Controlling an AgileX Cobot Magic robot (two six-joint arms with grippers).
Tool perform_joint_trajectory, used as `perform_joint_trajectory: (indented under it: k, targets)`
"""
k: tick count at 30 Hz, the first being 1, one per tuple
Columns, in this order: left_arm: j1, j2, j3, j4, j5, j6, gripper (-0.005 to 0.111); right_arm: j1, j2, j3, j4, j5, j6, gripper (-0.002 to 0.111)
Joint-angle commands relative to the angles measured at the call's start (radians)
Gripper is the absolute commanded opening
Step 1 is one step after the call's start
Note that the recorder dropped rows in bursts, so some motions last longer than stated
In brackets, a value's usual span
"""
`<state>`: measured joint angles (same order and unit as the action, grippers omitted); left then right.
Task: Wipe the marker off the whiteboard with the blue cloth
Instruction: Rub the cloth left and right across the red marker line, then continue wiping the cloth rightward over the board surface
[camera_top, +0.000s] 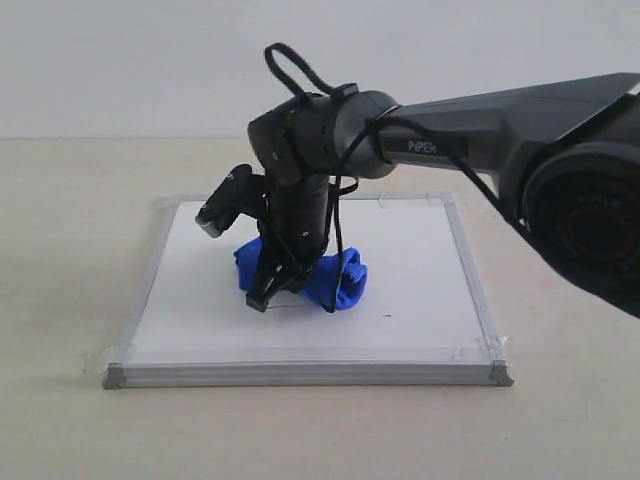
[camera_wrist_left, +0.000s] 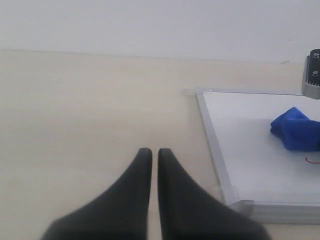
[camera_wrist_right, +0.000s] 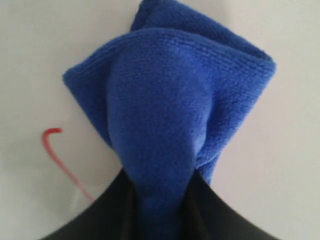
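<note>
Exterior frontal, both wrist views share whiteboard (camera_top: 420, 285)

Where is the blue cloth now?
In the exterior view the blue cloth sits bunched near the middle of the whiteboard, pinched in the jaws of the right gripper; the right wrist view shows red marker beside it.

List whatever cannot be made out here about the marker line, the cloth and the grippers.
- Right wrist view: only one red stroke of the marker shows; the rest lies under the blue cloth and the right gripper.
- Left wrist view: the picture's edge cuts off the marker and the whiteboard.
- Exterior view: blue cloth and right gripper hide nearly all the marker; the left gripper is outside this view.
</note>
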<state>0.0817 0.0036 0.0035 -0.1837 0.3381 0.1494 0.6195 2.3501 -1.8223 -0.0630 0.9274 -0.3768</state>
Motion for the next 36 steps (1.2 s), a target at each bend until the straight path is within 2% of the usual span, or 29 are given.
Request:
perform_joint_trajectory:
  k: [1, 4, 7, 9, 11, 14, 16, 21, 25, 30, 33, 36]
  targets:
    - [-0.002, -0.004, -0.003, -0.001, -0.01, 0.001, 0.004, 0.02, 0.055, 0.059, 0.509, 0.138, -0.288, 0.0]
    - [-0.002, -0.004, -0.003, -0.001, -0.01, 0.001, 0.004, 0.018, 0.053, 0.059, 0.568, 0.189, -0.319, 0.0]
    - [-0.002, -0.004, -0.003, -0.001, -0.01, 0.001, 0.004, 0.018, 0.036, 0.061, 0.49, 0.176, -0.285, 0.0]
    - [-0.002, -0.004, -0.003, -0.001, -0.01, 0.001, 0.004, 0.018, 0.013, 0.066, 0.355, 0.096, -0.179, 0.0]
    - [-0.002, -0.004, -0.003, -0.001, -0.01, 0.001, 0.004, 0.018, -0.012, 0.066, 0.15, 0.036, 0.006, 0.0]
    - [-0.002, -0.004, -0.003, -0.001, -0.01, 0.001, 0.004, 0.011, -0.05, 0.066, -0.144, 0.026, 0.196, 0.0]
    - [-0.002, -0.004, -0.003, -0.001, -0.01, 0.001, 0.004, -0.01, -0.069, 0.066, -0.189, 0.043, 0.23, 0.0]
    - [-0.002, -0.004, -0.003, -0.001, -0.01, 0.001, 0.004, -0.074, -0.086, 0.066, -0.183, 0.055, 0.254, 0.0]
    - [-0.002, -0.004, -0.003, -0.001, -0.01, 0.001, 0.004, -0.078, -0.084, 0.128, -0.124, -0.009, 0.256, 0.0]
    - [-0.002, -0.004, -0.003, -0.001, -0.01, 0.001, 0.004, -0.024, -0.084, 0.204, 0.073, -0.054, 0.082, 0.0]
    - [-0.002, -0.004, -0.003, -0.001, -0.01, 0.001, 0.004, 0.011, -0.086, 0.205, 0.258, -0.02, -0.062, 0.0]
    - [-0.002, -0.004, -0.003, -0.001, -0.01, 0.001, 0.004, 0.019, -0.119, 0.205, 0.319, 0.021, -0.11, 0.0]
